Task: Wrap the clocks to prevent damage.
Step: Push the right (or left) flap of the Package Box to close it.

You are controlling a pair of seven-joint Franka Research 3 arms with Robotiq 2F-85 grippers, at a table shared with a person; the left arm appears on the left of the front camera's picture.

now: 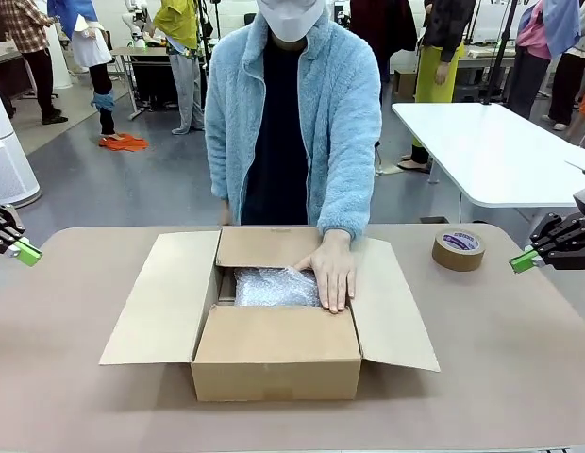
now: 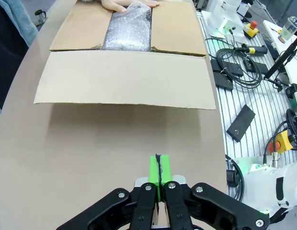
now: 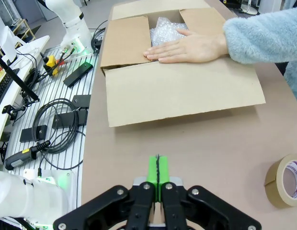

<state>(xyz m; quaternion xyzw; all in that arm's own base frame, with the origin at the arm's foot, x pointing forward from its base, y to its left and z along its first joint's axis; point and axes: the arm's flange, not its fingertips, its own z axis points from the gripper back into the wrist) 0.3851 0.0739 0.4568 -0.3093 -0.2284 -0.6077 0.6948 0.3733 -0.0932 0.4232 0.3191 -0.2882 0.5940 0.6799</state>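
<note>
An open cardboard box (image 1: pixel 274 351) stands mid-table with its flaps spread. Inside lies a bubble-wrapped bundle (image 1: pixel 274 287) (image 2: pixel 128 32) (image 3: pixel 166 28); the clocks themselves are hidden under the wrap. The person's hand (image 1: pixel 332 272) (image 3: pixel 187 48) rests flat on the bundle and the box edge. My left gripper (image 1: pixel 26 252) (image 2: pixel 159 167) hovers shut and empty at the table's left edge, well clear of the box. Off at the right edge, my right gripper (image 1: pixel 522 261) (image 3: pixel 157 169) is likewise shut with nothing in it.
A roll of brown packing tape (image 1: pixel 459 249) (image 3: pixel 285 180) lies on the table right of the box, near the right gripper. The person in a light blue fleece stands at the far side. Cables and equipment lie beside the table in the wrist views.
</note>
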